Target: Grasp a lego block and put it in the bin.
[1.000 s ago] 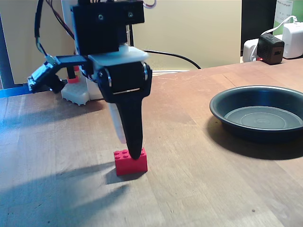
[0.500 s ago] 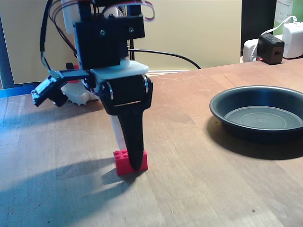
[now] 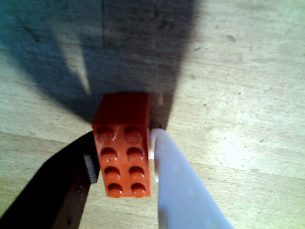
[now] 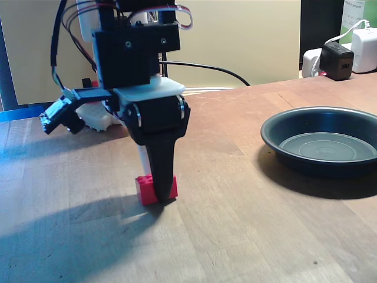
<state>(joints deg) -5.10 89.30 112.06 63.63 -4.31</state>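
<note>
One lego block [image 3: 123,157] sits on the desk [image 4: 247,224] left of the bin [image 4: 323,141], pinched between the black and white fingers [image 3: 176,186] of the gripper [image 4: 158,191]. A good lift likely needs a firm squeeze and a straight rise before swinging right.

soft blurry frames, hard shadows, glare on wood.

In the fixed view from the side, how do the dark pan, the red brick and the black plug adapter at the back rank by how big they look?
1. Pan, clearly largest.
2. Black adapter and red brick: they look about alike; the adapter sits farther away and the tool partly hides the brick, so unranked.
</note>
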